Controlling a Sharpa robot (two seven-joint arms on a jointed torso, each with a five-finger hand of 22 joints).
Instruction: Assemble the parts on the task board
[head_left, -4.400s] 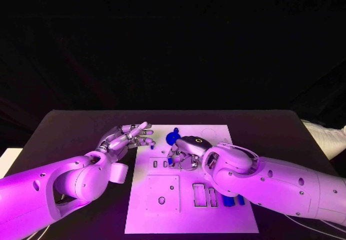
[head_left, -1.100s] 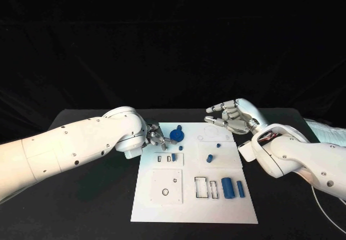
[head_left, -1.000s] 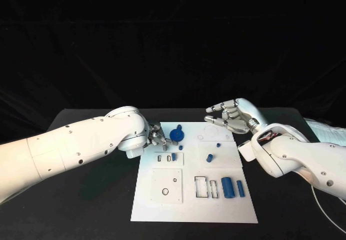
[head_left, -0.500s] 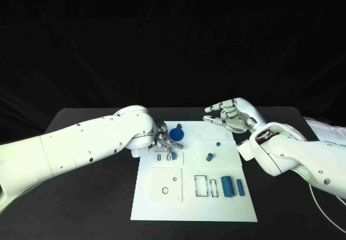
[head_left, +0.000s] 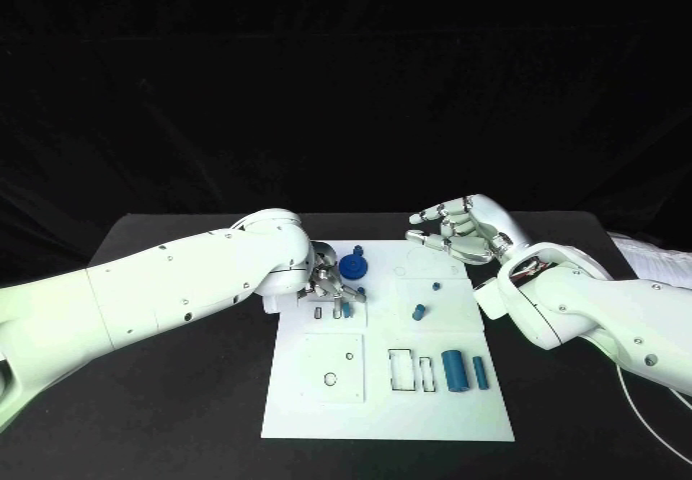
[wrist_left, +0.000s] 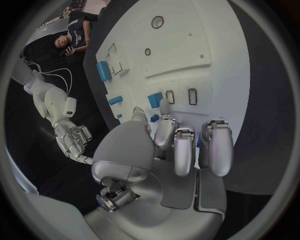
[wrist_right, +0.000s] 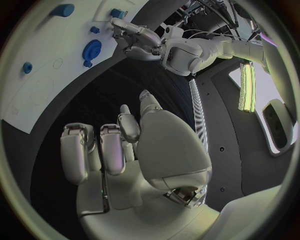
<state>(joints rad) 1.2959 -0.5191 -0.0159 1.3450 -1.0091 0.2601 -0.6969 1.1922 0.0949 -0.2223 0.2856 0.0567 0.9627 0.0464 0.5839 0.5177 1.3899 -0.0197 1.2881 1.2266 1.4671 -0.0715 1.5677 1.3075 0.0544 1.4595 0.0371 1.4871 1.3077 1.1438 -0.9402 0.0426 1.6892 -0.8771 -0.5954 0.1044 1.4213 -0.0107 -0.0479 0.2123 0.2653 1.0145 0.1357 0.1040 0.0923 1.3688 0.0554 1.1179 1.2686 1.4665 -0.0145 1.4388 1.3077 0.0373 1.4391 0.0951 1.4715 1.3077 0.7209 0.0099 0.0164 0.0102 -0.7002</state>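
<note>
Now the white board (head_left: 387, 400) lies mid-table with blue pieces on it: a round disc (head_left: 351, 267) near its far edge and two cylinders (head_left: 456, 371) toward my right. My left hand (head_left: 326, 285) hovers beside the disc, fingers curled down; whether it grips anything, I cannot tell. My right hand (head_left: 459, 232) hangs above the board's far corner, fingers apart, holding nothing.

Two bulky arms in smooth white plastic shells, dotted with small dark screw recesses, end in metallic hands. The left silver many-fingered hand (wrist_left: 169, 150) has rounded, brushed-metal finger segments with pale flat pads at the tips and a broad smooth thumb cover; exposed silver mechanism shows at its base. The right silver many-fingered hand (head_left: 459, 232) is built alike, with a white rectangular wrist block behind it. A thin white cable runs beside the right forearm.
</note>
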